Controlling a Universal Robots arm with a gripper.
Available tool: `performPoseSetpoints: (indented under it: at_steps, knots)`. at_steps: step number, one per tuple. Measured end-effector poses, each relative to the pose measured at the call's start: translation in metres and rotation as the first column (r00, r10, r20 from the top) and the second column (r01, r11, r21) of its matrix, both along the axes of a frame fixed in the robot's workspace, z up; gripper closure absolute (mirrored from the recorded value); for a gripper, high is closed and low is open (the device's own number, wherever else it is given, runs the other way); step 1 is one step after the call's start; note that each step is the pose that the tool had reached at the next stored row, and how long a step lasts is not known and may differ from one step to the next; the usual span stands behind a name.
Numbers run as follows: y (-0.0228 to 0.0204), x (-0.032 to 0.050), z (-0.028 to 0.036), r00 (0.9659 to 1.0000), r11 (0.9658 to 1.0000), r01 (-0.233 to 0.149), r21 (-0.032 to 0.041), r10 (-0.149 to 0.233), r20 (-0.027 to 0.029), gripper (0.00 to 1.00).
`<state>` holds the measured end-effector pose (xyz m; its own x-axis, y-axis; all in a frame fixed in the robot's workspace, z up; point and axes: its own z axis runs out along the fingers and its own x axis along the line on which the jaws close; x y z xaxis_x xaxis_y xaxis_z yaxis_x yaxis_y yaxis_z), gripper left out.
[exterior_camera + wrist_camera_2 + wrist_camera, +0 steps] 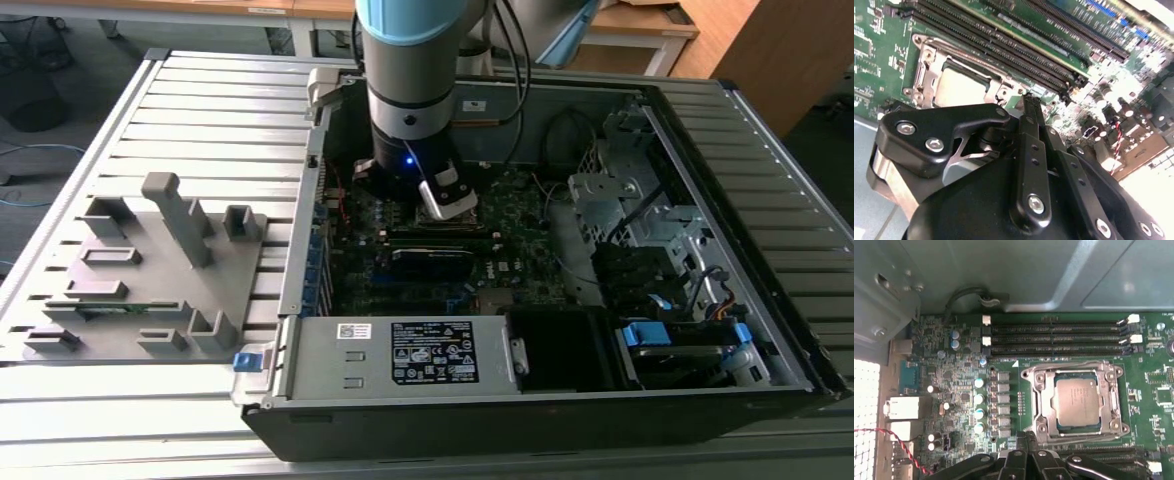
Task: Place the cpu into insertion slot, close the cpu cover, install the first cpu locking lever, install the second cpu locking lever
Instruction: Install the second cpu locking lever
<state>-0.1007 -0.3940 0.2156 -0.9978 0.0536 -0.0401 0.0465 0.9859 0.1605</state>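
Observation:
The cpu [1077, 401] lies flat in the insertion slot [1040, 428], its grey metal top showing through the cut-out of the cpu cover [1046, 405], which is down over it. In the second wrist view the cpu [959, 86] and the cpu cover [929, 67] sit just beyond the fingertips. My gripper [1026, 436] is shut with nothing between its fingers, and its tip [1028, 98] hovers at the socket's corner by the memory slots. In the exterior view the gripper [447, 200] hangs low over the board inside the case. Whether the locking levers are latched cannot be told.
Long black memory slots [1054, 337] run beside the socket. A power supply [400, 355] fills the case's near side, and a drive cage [627, 210] with cables stands at the exterior view's right. A grey fixture tray [147, 270] lies outside the case on the exterior view's left.

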Motion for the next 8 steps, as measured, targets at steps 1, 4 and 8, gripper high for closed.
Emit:
performPoseSetpoints:
  at_steps: [1, 4, 8]
  knots:
    - [0.0000, 0.0000, 0.0000, 1.0000, 1.0000, 0.000, 0.0000, 0.000, 0.0000, 0.89]
    - [0.0000, 0.0004, 0.0000, 1.0000, 1.0000, 0.000, -0.0004, 0.000, 0.0000, 0.89]
    - [0.0000, 0.0098, 0.0000, 1.0000, 1.0000, 0.000, -0.0004, 0.000, -0.0041, 0.89]
